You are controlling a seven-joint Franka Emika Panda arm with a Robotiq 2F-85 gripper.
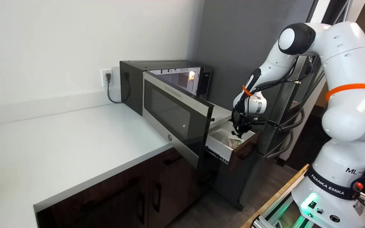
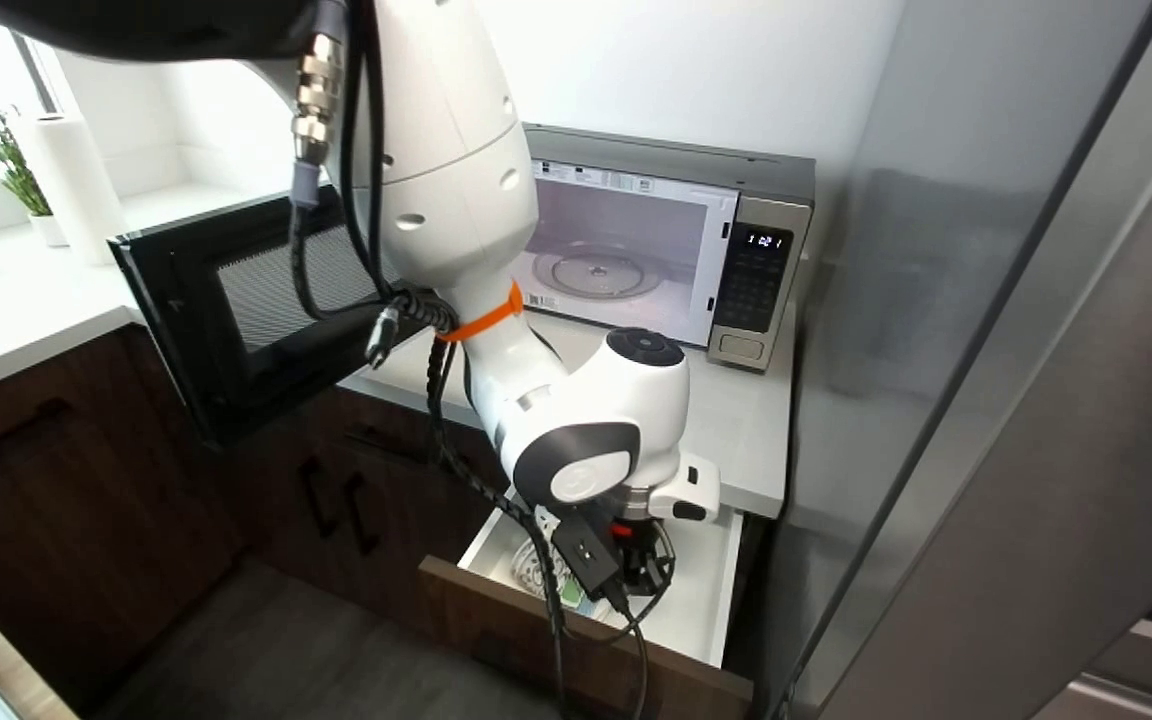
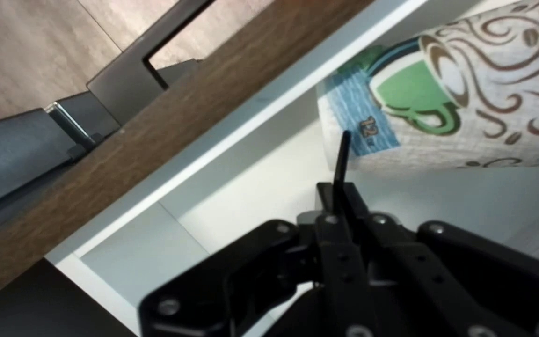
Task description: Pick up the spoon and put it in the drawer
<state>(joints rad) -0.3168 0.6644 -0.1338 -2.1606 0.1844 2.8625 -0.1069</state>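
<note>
The gripper (image 3: 336, 195) has its tips pinched almost together, with just a thin black stick between them. That stick looks like the spoon (image 3: 343, 159), so I think it is being held; one end pokes out past the tips. The spoon is over the drawer (image 3: 251, 201), which is pulled out. I can't tell if it touches the bottom. In the wrist view its end crosses the corner of a printed pack (image 3: 480, 93); touching or not, I can't say.

I think letting go is what's left. If it lets go too high, the spoon could hit the pack, bounce and lie crooked on top. If the tips spread wide near the pack, they could shove it. The spoon is so thin that a bump might twist it. Loose wires (image 2: 434, 378) hang across the front of the drawer in an exterior view, so they might catch when the arm goes up.

The arm (image 1: 344, 69) bends high like a knee, then slants down. Its wrist (image 2: 636, 410) is over the drawer and the gripper points down. The microwave door (image 1: 166, 114) stands wide near the drawer, so a sideways swing could hit it.
</note>
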